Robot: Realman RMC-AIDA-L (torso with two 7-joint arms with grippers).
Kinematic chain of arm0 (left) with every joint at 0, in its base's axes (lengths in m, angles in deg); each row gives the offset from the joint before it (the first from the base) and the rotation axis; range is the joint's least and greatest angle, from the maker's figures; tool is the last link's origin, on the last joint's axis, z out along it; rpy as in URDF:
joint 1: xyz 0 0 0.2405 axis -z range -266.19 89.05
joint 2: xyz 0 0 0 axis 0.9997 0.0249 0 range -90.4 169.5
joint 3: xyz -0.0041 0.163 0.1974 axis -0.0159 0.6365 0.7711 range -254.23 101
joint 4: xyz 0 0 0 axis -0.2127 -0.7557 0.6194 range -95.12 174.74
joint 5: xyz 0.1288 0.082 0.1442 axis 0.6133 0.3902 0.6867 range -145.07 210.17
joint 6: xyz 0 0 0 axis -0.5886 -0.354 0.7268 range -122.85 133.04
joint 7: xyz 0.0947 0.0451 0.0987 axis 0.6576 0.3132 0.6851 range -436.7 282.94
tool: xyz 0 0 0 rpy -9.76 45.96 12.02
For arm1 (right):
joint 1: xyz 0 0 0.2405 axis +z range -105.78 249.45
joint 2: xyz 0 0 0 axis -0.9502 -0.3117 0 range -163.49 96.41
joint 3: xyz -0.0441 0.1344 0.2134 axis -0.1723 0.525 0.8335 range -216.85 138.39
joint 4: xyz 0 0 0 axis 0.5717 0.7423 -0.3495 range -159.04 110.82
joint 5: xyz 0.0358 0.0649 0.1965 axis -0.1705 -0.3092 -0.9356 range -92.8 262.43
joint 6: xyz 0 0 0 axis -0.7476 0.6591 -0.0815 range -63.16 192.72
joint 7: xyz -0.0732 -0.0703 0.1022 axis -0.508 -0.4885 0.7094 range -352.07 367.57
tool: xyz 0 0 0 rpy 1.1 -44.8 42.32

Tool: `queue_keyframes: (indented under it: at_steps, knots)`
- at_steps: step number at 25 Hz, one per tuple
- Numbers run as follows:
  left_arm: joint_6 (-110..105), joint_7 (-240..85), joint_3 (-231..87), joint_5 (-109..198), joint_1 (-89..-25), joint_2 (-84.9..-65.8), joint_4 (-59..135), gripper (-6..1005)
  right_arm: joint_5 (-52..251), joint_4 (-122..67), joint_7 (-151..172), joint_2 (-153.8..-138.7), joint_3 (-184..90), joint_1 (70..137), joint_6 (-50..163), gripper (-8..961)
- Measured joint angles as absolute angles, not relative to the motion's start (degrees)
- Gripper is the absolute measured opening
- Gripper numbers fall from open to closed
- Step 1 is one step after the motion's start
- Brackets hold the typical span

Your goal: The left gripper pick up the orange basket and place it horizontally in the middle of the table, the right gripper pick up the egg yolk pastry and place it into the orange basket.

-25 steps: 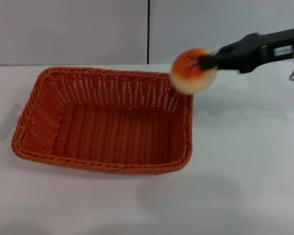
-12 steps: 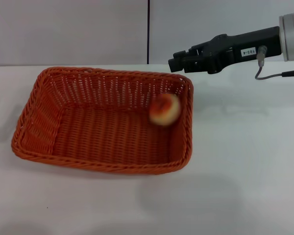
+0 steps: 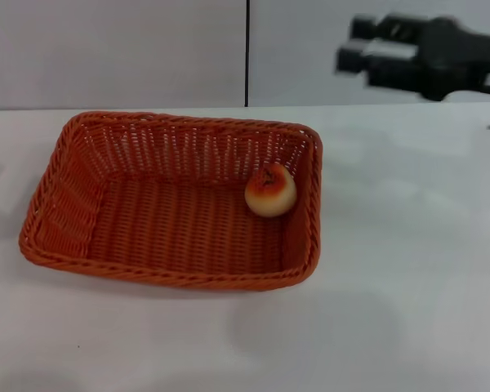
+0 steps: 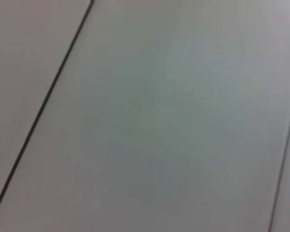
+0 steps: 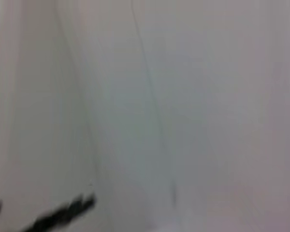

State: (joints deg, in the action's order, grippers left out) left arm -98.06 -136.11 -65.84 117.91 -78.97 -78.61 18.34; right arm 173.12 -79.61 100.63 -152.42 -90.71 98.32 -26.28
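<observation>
The orange basket [image 3: 147,220] lies lengthwise across the middle of the white table [image 3: 408,261]. The egg yolk pastry [image 3: 270,189] rests inside it, on the floor by the right wall near the far right corner. My right gripper [image 3: 353,42] hangs high above the table, up and to the right of the basket. It is open, its two black fingertips apart with nothing between them. The right wrist view shows only a blurred dark fingertip [image 5: 63,215] against a pale surface. No part of the left gripper shows in any view.
A grey wall with a dark vertical seam [image 3: 247,53] stands behind the table. The left wrist view shows only grey panels with a dark seam [image 4: 43,101]. White tabletop runs in front of and to the right of the basket.
The right gripper let go of the pastry, which dropped into the basket and settled by its right wall. The gripper then rose and drew back to the right.
</observation>
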Motion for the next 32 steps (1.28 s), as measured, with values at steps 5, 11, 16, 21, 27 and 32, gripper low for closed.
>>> queue_keyframes:
  at_steps: [5,11,16,21,27,32]
  knots:
    - [-100.5,-126.4,-66.1,117.6,-80.5,-78.64,20.2,739,154.4,-68.9,81.2,-152.38,-90.6,90.1,-26.2,664]
    - [-98.2,-119.2,-66.4,117.7,-81.1,-78.52,24.3,739,143.3,-51.6,61.7,-152.47,-87.4,88.1,-26.1,674]
    - [-97.3,-110.9,-67.1,117.5,-81.3,-78.66,29.5,739,132.5,-36.0,45.7,-152.65,-84.7,89.4,-27.8,673]
    - [-95.8,-104.2,-69.3,117.4,-81.3,-78.77,33.9,739,130.2,-30.2,38.0,-152.75,-84.4,90.5,-28.4,671]
    - [-95.5,-100.0,-71.1,117.3,-82.1,-78.84,37.2,739,129.0,-26.9,30.9,-153.00,-79.4,92.4,-29.3,671]
    - [-95.1,-97.9,-73.1,117.3,-82.3,-78.84,38.4,739,128.9,-26.7,30.1,-152.75,-78.8,92.8,-28.2,671]
